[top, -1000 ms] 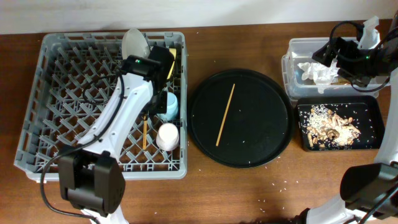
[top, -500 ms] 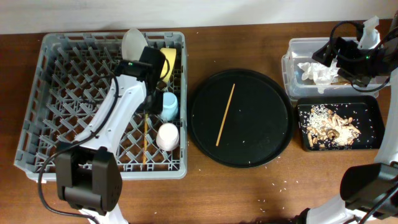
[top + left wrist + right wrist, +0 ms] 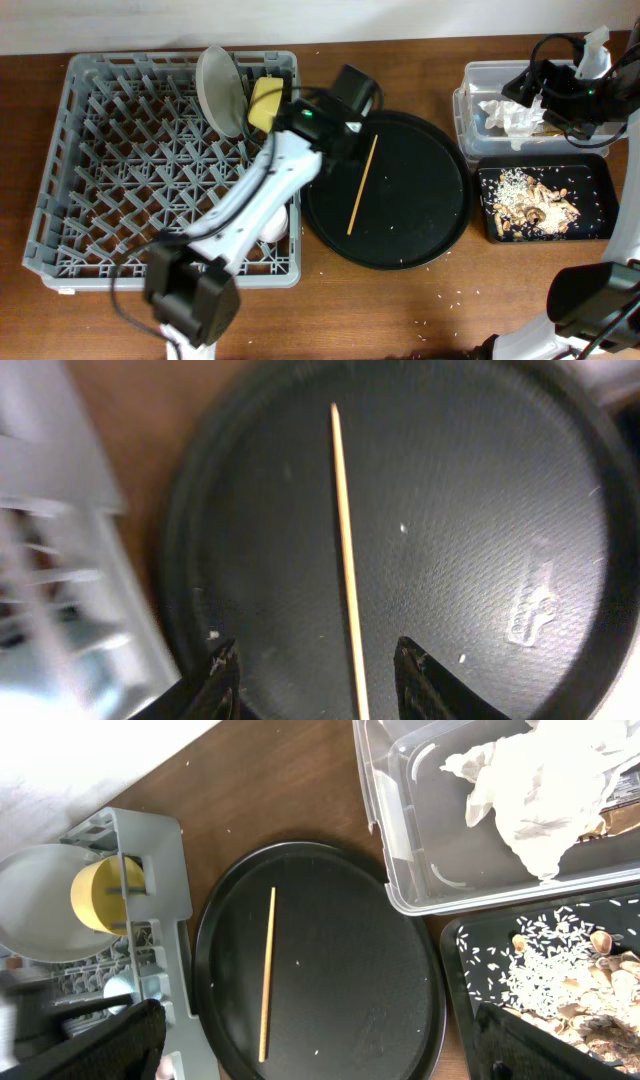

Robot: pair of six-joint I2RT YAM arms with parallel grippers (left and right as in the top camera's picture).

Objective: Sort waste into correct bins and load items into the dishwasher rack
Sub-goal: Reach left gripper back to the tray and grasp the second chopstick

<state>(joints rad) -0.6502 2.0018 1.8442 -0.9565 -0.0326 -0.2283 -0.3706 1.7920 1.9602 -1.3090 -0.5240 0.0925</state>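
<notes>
One wooden chopstick (image 3: 362, 185) lies on the round black tray (image 3: 420, 230). My left gripper (image 3: 350, 95) hovers open over the tray's left part, and the chopstick (image 3: 345, 560) runs between its fingertips (image 3: 222, 670) without touching them. The grey rack (image 3: 120, 170) holds the upright white plate (image 3: 218, 75), the yellow bowl (image 3: 265, 100) and the pink-white cup (image 3: 278, 225), which is partly under my arm. The blue cup and the other chopstick are hidden. My right gripper (image 3: 530, 85) is open and empty above the clear tub (image 3: 470, 100), which holds the tissue (image 3: 510, 115).
The black rectangular tray (image 3: 600, 165) in front of the tub holds food scraps and rice (image 3: 530, 205). Crumbs are scattered on the brown table near the front edge. My left arm stretches diagonally across the rack's right side.
My left arm has swung out of the rack to the right and now hangs over the round black tray and the chopstick. The right arm has not moved.
</notes>
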